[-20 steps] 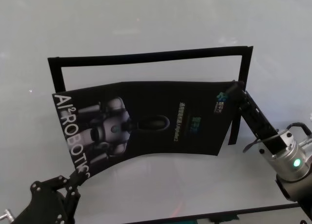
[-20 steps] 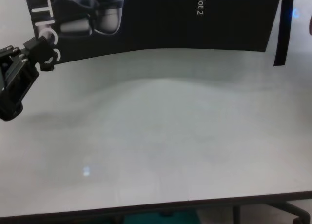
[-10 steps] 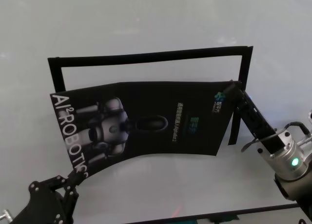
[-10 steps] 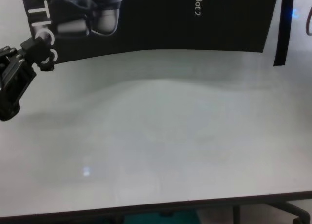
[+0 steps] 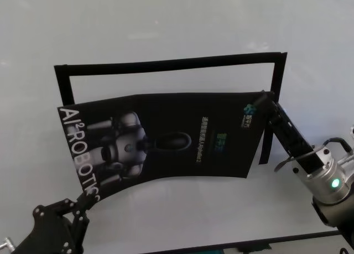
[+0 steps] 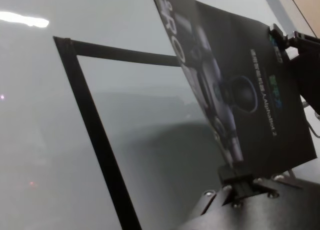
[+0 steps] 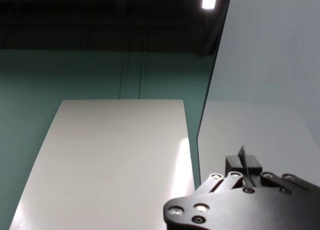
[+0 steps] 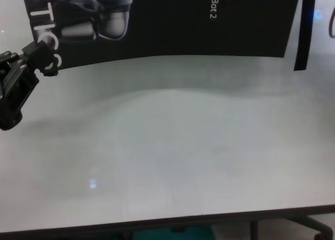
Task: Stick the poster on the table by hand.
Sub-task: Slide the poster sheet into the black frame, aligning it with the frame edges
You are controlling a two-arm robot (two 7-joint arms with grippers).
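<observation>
Pinching opposite corners, left gripper point(image 5: 87, 197) and seemingly right gripper point(image 5: 264, 100) suspend the poster point(image 5: 177, 138) above the table point(image 8: 172, 161).

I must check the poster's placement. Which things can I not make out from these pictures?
- Head view: the poster's underside is hidden by the sheet itself.
- Head view: the black frame's left strip is partly hidden by the poster.
- Chest view: the poster's top is cut by the picture edge; the right pincer is outside it.
- Right wrist view: the poster shows only edge-on.
</observation>
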